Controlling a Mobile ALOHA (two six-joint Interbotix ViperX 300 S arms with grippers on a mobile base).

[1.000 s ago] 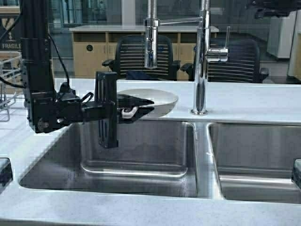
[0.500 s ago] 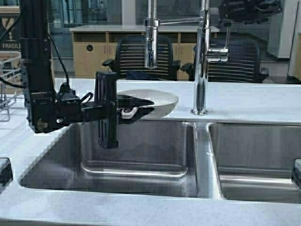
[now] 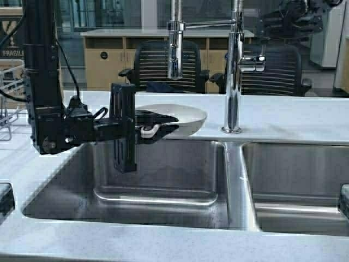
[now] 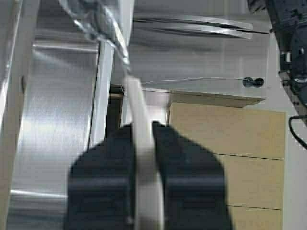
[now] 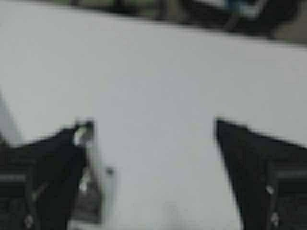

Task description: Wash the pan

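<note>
The cream pan (image 3: 180, 115) is held level over the back edge of the left sink basin (image 3: 158, 180), below the spray head (image 3: 174, 54). My left gripper (image 3: 158, 126) is shut on the pan's near side; the left wrist view shows its cream edge (image 4: 144, 163) pinched between the two black fingers of that gripper (image 4: 142, 129). My right gripper (image 3: 294, 19) hangs high at the back right, above the faucet lever (image 3: 262, 43). In the right wrist view it (image 5: 151, 127) is open and empty, with a grey metal part (image 5: 93, 182) beside one finger.
The tall chrome faucet (image 3: 233, 71) stands on the counter between the two basins. The right basin (image 3: 300, 185) lies to the right. A wire dish rack (image 3: 8, 93) stands at the far left. Office chairs and cabinets show behind the counter.
My right gripper has come down and leftward from the top right corner toward the faucet lever. The left arm and the pan have not moved.
</note>
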